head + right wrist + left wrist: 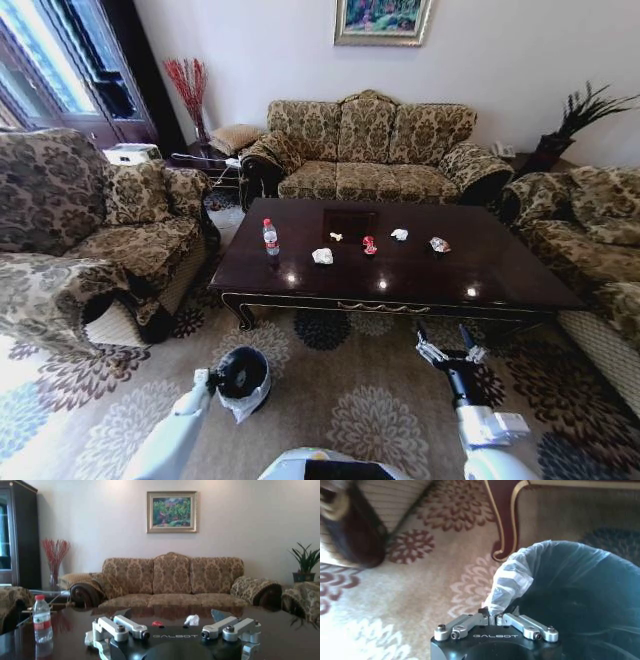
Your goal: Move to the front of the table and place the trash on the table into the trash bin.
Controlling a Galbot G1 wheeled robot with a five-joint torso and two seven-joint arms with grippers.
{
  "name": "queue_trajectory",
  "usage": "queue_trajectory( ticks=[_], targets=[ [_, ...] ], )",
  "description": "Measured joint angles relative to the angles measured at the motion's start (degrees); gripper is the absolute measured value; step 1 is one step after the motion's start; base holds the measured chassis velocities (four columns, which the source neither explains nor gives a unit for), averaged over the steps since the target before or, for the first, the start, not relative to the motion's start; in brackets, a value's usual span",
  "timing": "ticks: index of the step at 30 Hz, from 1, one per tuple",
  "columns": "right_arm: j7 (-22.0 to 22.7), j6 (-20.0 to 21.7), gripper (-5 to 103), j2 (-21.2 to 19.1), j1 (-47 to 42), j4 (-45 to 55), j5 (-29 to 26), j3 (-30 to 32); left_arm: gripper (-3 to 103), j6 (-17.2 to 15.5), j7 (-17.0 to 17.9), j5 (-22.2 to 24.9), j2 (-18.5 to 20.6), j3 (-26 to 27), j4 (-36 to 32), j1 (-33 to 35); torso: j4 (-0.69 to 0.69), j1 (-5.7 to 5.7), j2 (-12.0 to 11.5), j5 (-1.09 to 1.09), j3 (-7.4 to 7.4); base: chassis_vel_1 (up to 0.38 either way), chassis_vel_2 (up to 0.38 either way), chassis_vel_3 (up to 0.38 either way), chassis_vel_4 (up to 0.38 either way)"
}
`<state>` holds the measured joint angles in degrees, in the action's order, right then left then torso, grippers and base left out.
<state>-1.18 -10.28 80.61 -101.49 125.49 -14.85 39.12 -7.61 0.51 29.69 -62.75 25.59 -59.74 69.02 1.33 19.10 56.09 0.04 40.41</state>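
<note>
Head view looks down on the table (400, 270), which stands across the carpet in front of the robot with a sofa (365, 150) on its far side. Litter lies along the middle of the tabletop: a plastic bottle (270, 238) with a red label stands upright toward the left, a white paper wad (322, 256) sits just right of it, then a tiny yellowish scrap (337, 237) a little farther back, a red wrapper (369, 245), another white wad (399, 234) and a multicoloured wrapper (439, 244) at the right end. All the pieces lie apart from one another.

On the near left, the left gripper (494, 620) is clamped tight on the pale plastic liner at the rim of the trash bin (240, 375), which hangs over the carpet near the table's left front leg, its pale bag open upward.

On the near right, the right gripper (446, 342) is raised just short of the table's front edge, its fingers spread wide and holding nothing. From its wrist camera the bottle (42, 618) stands on the dark tabletop.
</note>
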Motion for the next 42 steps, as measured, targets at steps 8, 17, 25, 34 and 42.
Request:
queue_trajectory(
  ticks=[8,17,25,34,42],
  targets=[
    [-1.06,0.29,100,1.46,3.85,0.39,-0.10,-0.47,2,-5.75,5.79,5.82,3.74,4.26,-21.96,9.58,-0.05,0.00,0.00,-0.04,0.00,0.000,0.000,0.000,0.000],
    [-1.91,0.97,100,2.13,6.47,-0.85,-0.46,-1.48,2,-8.28,9.26,9.40,7.93,13.89,-41.01,24.42,-0.01,0.00,0.00,-0.04,0.00,0.000,0.000,0.000,0.000],
    [-3.76,1.31,100,0.93,8.24,-2.87,-4.10,-1.27,2,-8.77,8.99,14.21,5.88,32.93,-59.85,41.40,-0.03,0.00,0.00,-0.01,-0.01,0.000,0.000,0.000,0.000],
    [-4.75,0.34,100,0.91,10.04,-7.03,-4.56,-1.90,2,-7.62,10.35,19.36,3.67,42.99,-71.21,47.19,-0.02,0.00,0.00,-0.04,0.00,0.000,0.000,0.000,0.000],
    [-5.56,-0.89,100,1.08,9.51,-7.83,-4.38,-1.70,2,-11.09,14.71,23.91,8.86,42.43,-73.10,36.12,-0.06,0.01,0.00,-0.05,0.00,0.000,0.000,0.000,0.000]
  ],
)
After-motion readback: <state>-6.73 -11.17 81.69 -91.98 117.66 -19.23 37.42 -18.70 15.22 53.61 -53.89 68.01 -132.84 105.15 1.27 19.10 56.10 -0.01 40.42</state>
